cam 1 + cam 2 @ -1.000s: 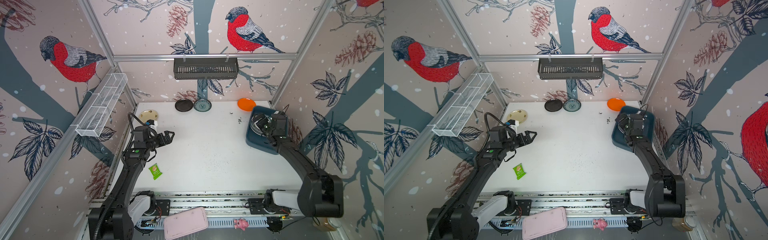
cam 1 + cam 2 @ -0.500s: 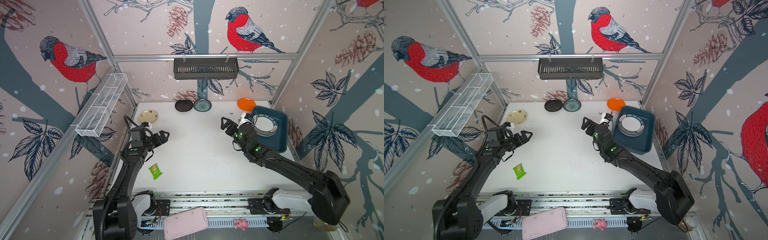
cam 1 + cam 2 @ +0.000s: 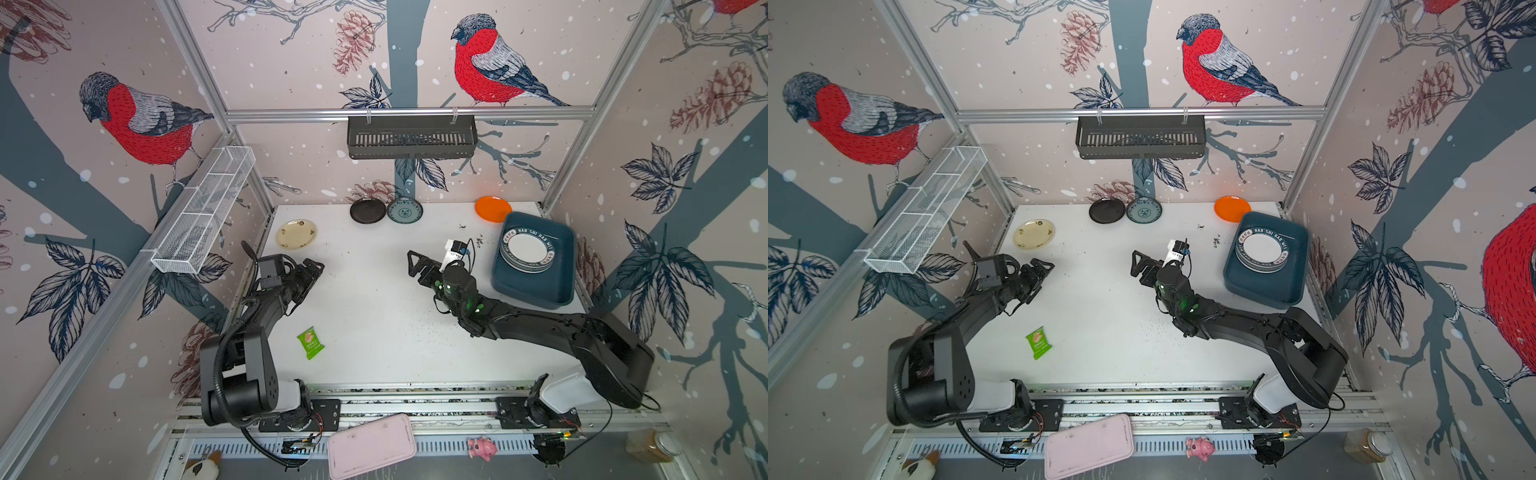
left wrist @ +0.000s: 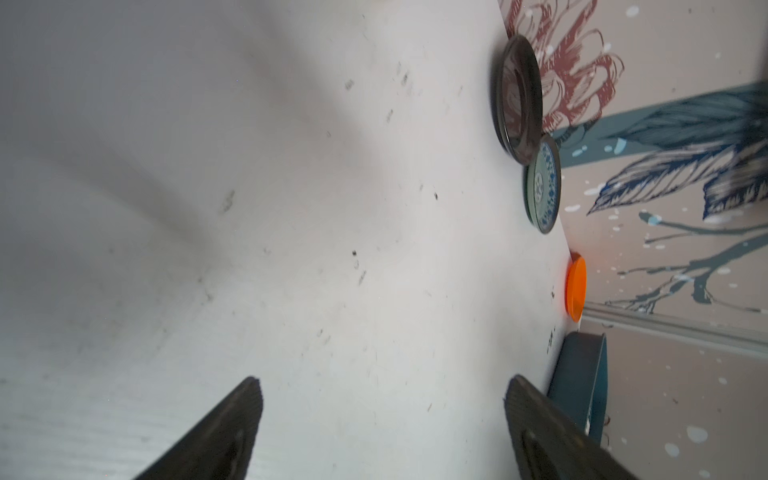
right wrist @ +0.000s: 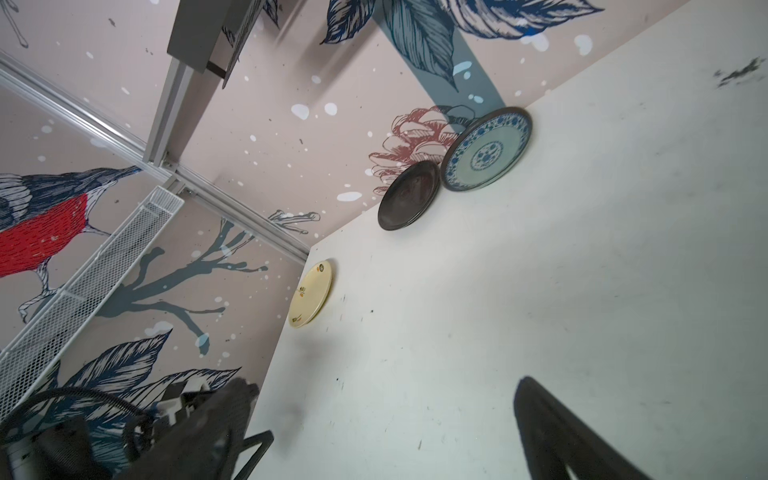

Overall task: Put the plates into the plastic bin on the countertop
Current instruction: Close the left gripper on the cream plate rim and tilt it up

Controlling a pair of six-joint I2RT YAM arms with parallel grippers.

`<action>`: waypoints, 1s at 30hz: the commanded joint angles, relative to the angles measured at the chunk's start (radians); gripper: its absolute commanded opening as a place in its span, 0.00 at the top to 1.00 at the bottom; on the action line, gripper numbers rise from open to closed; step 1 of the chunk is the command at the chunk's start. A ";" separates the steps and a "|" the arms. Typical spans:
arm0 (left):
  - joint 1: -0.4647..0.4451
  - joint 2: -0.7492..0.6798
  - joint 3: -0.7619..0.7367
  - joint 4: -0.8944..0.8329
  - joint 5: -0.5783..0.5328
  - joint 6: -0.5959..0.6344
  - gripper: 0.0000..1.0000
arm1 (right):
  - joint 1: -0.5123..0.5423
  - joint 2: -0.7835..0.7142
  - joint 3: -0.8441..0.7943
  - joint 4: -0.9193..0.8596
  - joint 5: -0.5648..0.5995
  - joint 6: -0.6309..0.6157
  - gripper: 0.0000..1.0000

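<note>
White countertop (image 3: 374,291), teal bin (image 3: 536,293), stacked plates (image 3: 528,250)

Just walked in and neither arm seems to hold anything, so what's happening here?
Plates are going into the dark teal plastic bin, which holds a stack of white black-rimmed plates. A cream plate, a black plate, a teal-patterned plate and an orange plate lie on the white countertop. The left gripper and the right gripper hover above it, open and empty.

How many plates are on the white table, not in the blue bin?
4. A cream plate at the left edge; black plate and teal-patterned plate side by side at the back; orange plate back right, beside the plastic bin. None looks hidden.
</note>
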 commanded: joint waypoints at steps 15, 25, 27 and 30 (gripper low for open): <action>0.094 0.513 0.479 -0.079 -0.202 0.040 0.17 | 0.086 0.296 0.282 0.223 -0.347 -0.194 0.00; 0.125 0.704 0.606 -0.046 -0.183 0.034 0.20 | 0.084 0.407 0.387 0.217 -0.383 -0.223 0.01; 0.127 0.732 0.631 -0.047 -0.189 0.034 0.21 | 0.076 0.422 0.396 0.218 -0.379 -0.215 0.01; 0.128 0.769 0.669 -0.048 -0.194 0.035 0.24 | 0.065 0.429 0.394 0.222 -0.362 -0.207 0.00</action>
